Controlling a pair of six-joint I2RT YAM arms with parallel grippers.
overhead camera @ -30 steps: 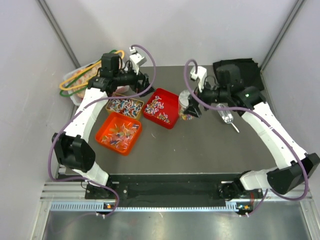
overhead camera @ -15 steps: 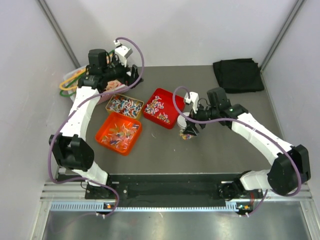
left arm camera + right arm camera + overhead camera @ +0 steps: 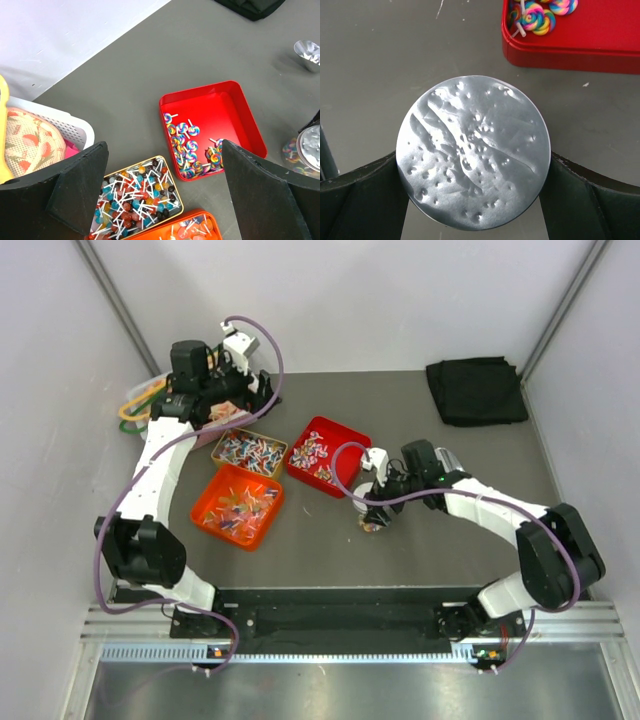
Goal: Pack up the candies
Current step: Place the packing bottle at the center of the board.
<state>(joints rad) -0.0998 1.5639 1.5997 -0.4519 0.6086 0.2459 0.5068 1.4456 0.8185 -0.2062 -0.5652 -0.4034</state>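
Candies (image 3: 134, 194): tiny multicoloured lollipops on white sticks

From here the lid (image 3: 472, 155) reads as shiny silver metal, dimpled and creased like foil. The red tray (image 3: 220, 110) looks smooth and glossy, the counter (image 3: 125, 85) matt grey. The basket (image 3: 70, 127) is white latticed plastic. The candies (image 3: 192, 150) gleam, and the black cloth (image 3: 478, 392) looks soft and dull.

The red square metal tray (image 3: 343, 436) is sitting mid-way across the grey table (image 3: 450, 540). The gold-rimmed rectangular tin (image 3: 219, 448) is lying just left of it and the orange plastic tray (image 3: 224, 532) just before that tin, with multicoloured wrapped candies (image 3: 246, 451) lying in all three. The clear silver-lidded jar (image 3: 372, 515) is standing just in front of the red tray's right end, the white plastic basket (image 3: 75, 131) is sitting back left, and the black folded cloth (image 3: 476, 390) is lying back right
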